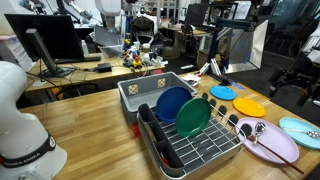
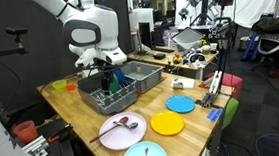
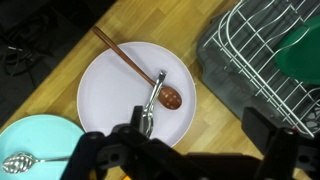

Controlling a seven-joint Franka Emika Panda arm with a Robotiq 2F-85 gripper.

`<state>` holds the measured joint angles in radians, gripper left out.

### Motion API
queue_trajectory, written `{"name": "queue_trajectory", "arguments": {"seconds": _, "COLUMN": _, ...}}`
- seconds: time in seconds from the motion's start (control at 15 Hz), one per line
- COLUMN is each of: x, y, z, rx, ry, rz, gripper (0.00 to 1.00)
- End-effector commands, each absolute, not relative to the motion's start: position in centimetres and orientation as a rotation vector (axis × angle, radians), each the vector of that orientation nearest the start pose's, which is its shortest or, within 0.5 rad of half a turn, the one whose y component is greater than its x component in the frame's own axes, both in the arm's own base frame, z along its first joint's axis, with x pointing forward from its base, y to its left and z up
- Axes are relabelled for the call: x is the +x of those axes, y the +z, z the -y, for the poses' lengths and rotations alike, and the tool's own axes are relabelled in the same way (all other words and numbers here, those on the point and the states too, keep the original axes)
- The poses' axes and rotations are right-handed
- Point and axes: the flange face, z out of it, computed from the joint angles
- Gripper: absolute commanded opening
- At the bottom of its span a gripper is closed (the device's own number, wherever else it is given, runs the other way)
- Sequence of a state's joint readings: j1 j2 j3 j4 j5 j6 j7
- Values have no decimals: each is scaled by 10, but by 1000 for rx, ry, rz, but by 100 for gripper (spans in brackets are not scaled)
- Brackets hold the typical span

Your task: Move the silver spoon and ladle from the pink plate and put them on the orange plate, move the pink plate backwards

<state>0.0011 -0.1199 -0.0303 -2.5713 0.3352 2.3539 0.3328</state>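
Note:
In the wrist view the pink plate (image 3: pixel 115 100) looks almost white. On it lie the silver spoon (image 3: pixel 153 100) and a wooden spoon (image 3: pixel 168 97) with a long brown handle. A second silver utensil (image 3: pixel 20 162) with a round bowl lies on the light-blue plate (image 3: pixel 35 140); whether it is the ladle I cannot tell. My gripper (image 3: pixel 200 145) hangs open and empty high above the plate's edge, its left finger (image 3: pixel 135 140) covering the spoon's lower end. In both exterior views the orange plate (image 1: pixel 248 105) (image 2: pixel 166 123) lies beside the pink plate (image 1: pixel 270 145) (image 2: pixel 114 138). The gripper (image 2: pixel 107 78) hovers near the rack.
A grey dish rack (image 1: pixel 174 154) (image 2: pixel 140 85) (image 3: pixel 265 60) holds a blue plate (image 1: pixel 170 103) and a green plate (image 1: pixel 193 117) upright. A small blue plate (image 1: pixel 222 92) (image 2: pixel 181 104) lies past the orange one. The robot's white base (image 1: pixel 20 125) stands on the wooden table.

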Motion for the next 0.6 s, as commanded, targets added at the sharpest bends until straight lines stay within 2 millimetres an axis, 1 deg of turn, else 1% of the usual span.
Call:
{"name": "queue_trajectory", "arguments": {"seconds": 0.0, "x": 433, "y": 295, "z": 10, "rx": -2788, "ry": 198, "rz": -883, "gripper": 100}}
{"name": "queue_trajectory", "arguments": {"seconds": 0.13, "x": 435, "y": 278, "z": 19, "rx": -2785, "ry": 239, "rz": -944, "gripper": 100}}
{"name": "queue_trajectory", "arguments": {"seconds": 0.33, "x": 429, "y": 237, "z": 32, "rx": -2776, "ry": 372, "rz": -1015, "gripper": 100}}
{"name": "queue_trajectory", "arguments": {"seconds": 0.53, "x": 425, "y": 195, "z": 39, "rx": -2778, "ry": 484, "rz": -1037, "gripper": 100}}
